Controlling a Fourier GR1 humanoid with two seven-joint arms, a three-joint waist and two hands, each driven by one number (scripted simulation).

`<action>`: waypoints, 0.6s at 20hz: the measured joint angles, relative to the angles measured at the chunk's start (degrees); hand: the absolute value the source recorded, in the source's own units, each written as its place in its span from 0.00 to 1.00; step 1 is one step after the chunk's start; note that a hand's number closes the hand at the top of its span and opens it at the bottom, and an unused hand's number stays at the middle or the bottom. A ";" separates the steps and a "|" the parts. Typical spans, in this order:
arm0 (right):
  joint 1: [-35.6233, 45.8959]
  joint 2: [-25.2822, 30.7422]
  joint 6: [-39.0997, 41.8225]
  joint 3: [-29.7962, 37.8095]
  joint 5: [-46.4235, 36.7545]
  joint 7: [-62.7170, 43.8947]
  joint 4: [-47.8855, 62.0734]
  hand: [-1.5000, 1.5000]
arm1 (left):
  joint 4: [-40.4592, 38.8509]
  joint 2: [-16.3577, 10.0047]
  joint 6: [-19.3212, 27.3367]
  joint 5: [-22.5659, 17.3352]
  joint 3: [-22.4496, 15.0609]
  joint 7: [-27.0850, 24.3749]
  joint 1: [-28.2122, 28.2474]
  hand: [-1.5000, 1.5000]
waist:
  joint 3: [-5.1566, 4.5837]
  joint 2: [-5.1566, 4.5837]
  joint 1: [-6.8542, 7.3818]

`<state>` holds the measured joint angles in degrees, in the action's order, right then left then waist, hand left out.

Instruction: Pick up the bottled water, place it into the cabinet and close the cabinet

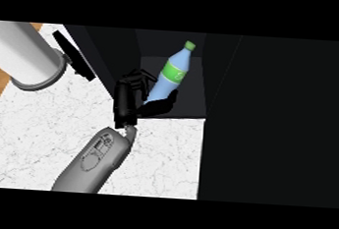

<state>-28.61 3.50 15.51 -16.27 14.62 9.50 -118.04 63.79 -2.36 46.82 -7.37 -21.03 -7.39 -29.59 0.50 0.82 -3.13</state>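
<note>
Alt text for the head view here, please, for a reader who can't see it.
The robot's left hand is curled round a blue plastic water bottle with a green label and cap, holding it tilted in the mouth of the open dark cabinet beside a white marble counter. A white cylinder shows at the upper left.

The grey left forearm point(97, 159) rose from below and to the left of the bottled water point(171, 74), slanting up and rightward towards it. Its black left hand point(127, 101) sat against the bottle's lower part. The fingers point(136, 79) curled at the bottle's left side, and the thumb point(160, 105) reached across beneath its base, closing round it.
</note>
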 measured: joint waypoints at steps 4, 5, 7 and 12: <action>-0.51 -0.01 -0.04 -0.89 -0.43 -0.23 -0.51 0.00 | -1.44 -1.30 2.80 2.59 -2.23 1.22 -0.68 1.00 | 0.09 0.06 -0.49; -0.27 0.02 -0.04 -0.74 -0.36 -0.27 -0.53 0.00 | -1.78 -1.53 3.47 3.14 -2.67 1.24 -0.83 1.00 | 0.11 0.01 -0.59; -0.19 0.36 0.19 -0.38 -0.33 -0.12 -0.35 0.00 | -2.74 -1.92 5.18 4.60 -3.66 1.38 -1.23 1.00 | 0.16 -0.02 -0.78; -0.58 0.34 0.61 -0.63 -0.31 0.70 0.24 0.00 | -11.66 -3.44 3.18 5.40 -2.16 3.24 -9.00 0.00 | -0.17 -1.20 -1.77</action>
<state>-29.19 3.84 16.12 -16.90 14.31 10.20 -117.79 52.13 -5.80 50.00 -1.97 -23.19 -4.15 -38.59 0.33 -0.38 -4.90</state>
